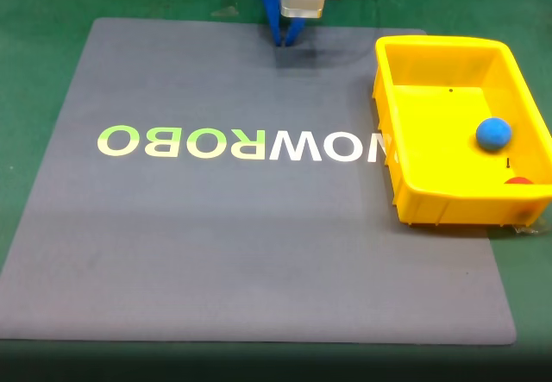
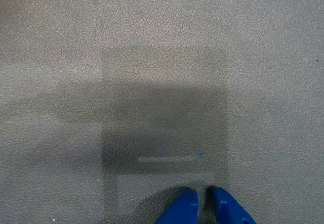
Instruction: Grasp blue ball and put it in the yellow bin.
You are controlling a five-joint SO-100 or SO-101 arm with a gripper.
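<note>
Task looks done: blue ball point(image 1: 493, 134) sits inside the yellow bin point(image 1: 440, 47), near its right wall, beside a small red-orange object point(image 1: 518, 180) in the bin's near-right corner. End effector point(image 1: 287, 39) is well left of the bin at the mat's far edge, empty, fingers nearly together in the wrist view point(image 2: 204, 204). Grey mat point(image 1: 250, 253) with "ROBO" lettering point(image 1: 241, 143) lies on a green counter point(image 1: 43, 20); the bin sits on the mat's right edge.
</note>
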